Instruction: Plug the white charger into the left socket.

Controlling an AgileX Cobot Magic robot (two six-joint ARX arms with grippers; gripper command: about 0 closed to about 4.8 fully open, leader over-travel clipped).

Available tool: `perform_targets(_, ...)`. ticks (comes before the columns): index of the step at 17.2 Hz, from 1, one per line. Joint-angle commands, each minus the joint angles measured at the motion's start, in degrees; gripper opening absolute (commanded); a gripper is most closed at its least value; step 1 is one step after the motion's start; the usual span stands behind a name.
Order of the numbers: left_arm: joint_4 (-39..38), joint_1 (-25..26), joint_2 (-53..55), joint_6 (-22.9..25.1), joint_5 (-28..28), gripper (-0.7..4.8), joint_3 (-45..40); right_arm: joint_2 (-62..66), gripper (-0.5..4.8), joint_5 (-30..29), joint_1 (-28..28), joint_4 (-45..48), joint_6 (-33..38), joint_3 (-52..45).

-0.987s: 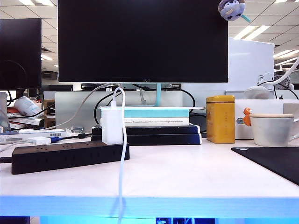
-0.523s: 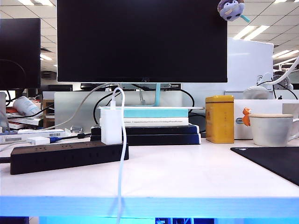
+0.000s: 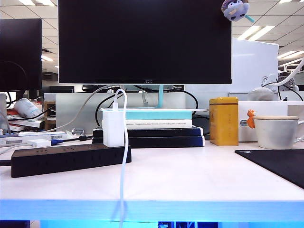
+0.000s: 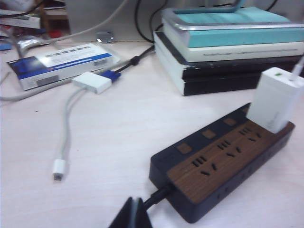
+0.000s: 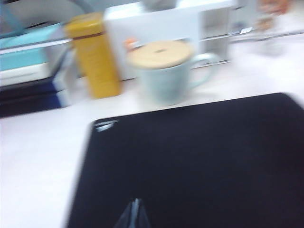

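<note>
The left hand [image 4: 134, 213] shows only as a dark tip at the near edge of the left wrist view, its fingers pressed together and grasping nothing; it hangs just above the black cord end of the power strip [image 4: 223, 161]. From that hand the strip runs off toward 2 o'clock, and the white charger [image 4: 275, 99] stands upright at the strip's far end, well apart from the hand. The left socket cannot be singled out among the slots. At about 11 o'clock from the hand lie a small white adapter [image 4: 91, 82] with its cable and a blue and white box [image 4: 61, 64].

The right hand [image 5: 134, 214] is likewise clenched and empty — a dark point over the black mat [image 5: 199, 161] in a blurred right wrist view. Beyond it, toward 12 o'clock, stand a lidded mug [image 5: 164, 71] and a yellow tin [image 5: 93, 54].

Neither hand appears in the exterior view, which alone shows the monitor [image 3: 145, 40] above the stack of books [image 3: 152, 126] and the charger's white cable [image 3: 123, 161] falling over the bench [image 3: 190, 180] edge.
</note>
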Motion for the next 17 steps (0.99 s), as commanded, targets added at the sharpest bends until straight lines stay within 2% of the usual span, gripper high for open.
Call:
perform_targets(1,-0.1,0.2,-0.1,0.0,-2.4,-0.02,-0.2,0.1,-0.01,-6.3,0.1,-0.6,1.0,-0.5)
perform_targets(3,-0.5,0.2,-0.1,0.1,-9.8,-0.02,-0.2,0.9,-0.01,-6.2,0.1,-0.6,1.0,-0.5)
perform_targets(4,-0.5,0.2,-0.1,0.1,-10.5,-0.02,-0.2,2.2,-0.01,-6.2,0.1,-0.6,1.0,-0.5)
perform_targets(8,-0.6,0.9,-0.1,0.0,-7.5,-0.02,-0.2,3.1,-0.01,-6.2,0.1,-0.4,1.0,-0.5)
perform_targets(11,-0.6,7.1,-0.1,0.0,-7.5,-0.02,-0.2,0.0,-0.01,-6.2,0.1,-0.2,0.9,-0.5)
perform_targets(13,-0.6,9.0,-0.1,0.0,-7.5,-0.02,-0.2,0.0,-0.01,-6.2,0.1,-0.3,0.9,-0.5)
perform_targets(17,-0.9,8.7,-0.1,0.0,-6.8,-0.02,-0.2,0.0,-0.01,-6.1,0.1,-0.4,0.9,-0.5)
